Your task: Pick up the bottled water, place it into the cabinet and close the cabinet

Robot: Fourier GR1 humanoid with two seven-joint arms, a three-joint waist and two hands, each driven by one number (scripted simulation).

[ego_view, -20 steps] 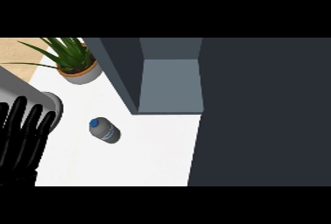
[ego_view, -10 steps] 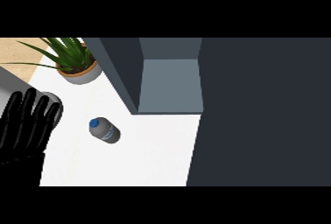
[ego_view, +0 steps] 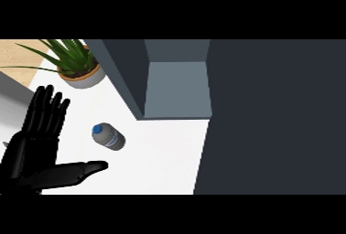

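The bottled water (ego_view: 108, 136), a small clear bottle with a blue cap, stands on the white counter (ego_view: 162, 160) with its cap on top. My left hand (ego_view: 30, 155) is open at the left edge, fingers straight and pointing up, thumb stretched right below the bottle. It is a short gap left of the bottle and not touching it. Up and to the right, the cabinet (ego_view: 177, 89) stands open and shows a grey inner floor. Its dark door (ego_view: 277, 114) fills the right side. My right hand shows nowhere.
A potted green plant (ego_view: 78, 68) in a grey pot stands at the back left, beside the cabinet's left wall (ego_view: 128, 73). A grey object (ego_view: 10, 96) lies at the far left edge behind my hand.
My left hand has come further into view, moving right and up toward the bottle, and its thumb now shows spread to the right. The bottle has not moved.
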